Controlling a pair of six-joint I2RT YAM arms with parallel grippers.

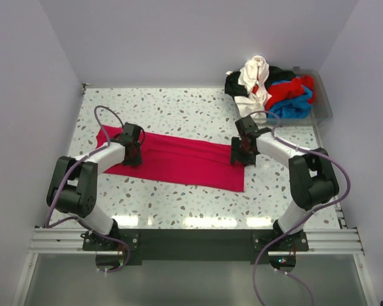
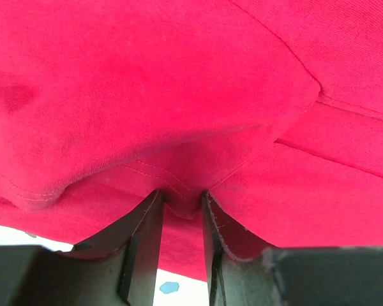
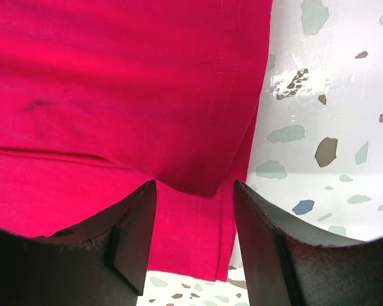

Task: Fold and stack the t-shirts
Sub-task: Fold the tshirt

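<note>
Closing on a fold of the crimson t-shirt [image 1: 179, 159] lying across the table [image 1: 179, 108] from nine to three o'clock, the left gripper [image 2: 182, 204] is not yet clamping cloth while the right gripper [image 3: 195, 191] is sitting open astride the hem, probably needing a matching bite first.

The crimson shirt [image 1: 179, 159] is laid flat as a long folded band, stretched from the left gripper [image 2: 182, 193] to the right gripper [image 3: 195, 185]. A ridge of it lies between the closing left jaws, and its folded corner is seen between the spread right jaws. Cream, black, red and blue shirts [image 1: 271, 86] are heaped well beyond the right jaws.
</note>
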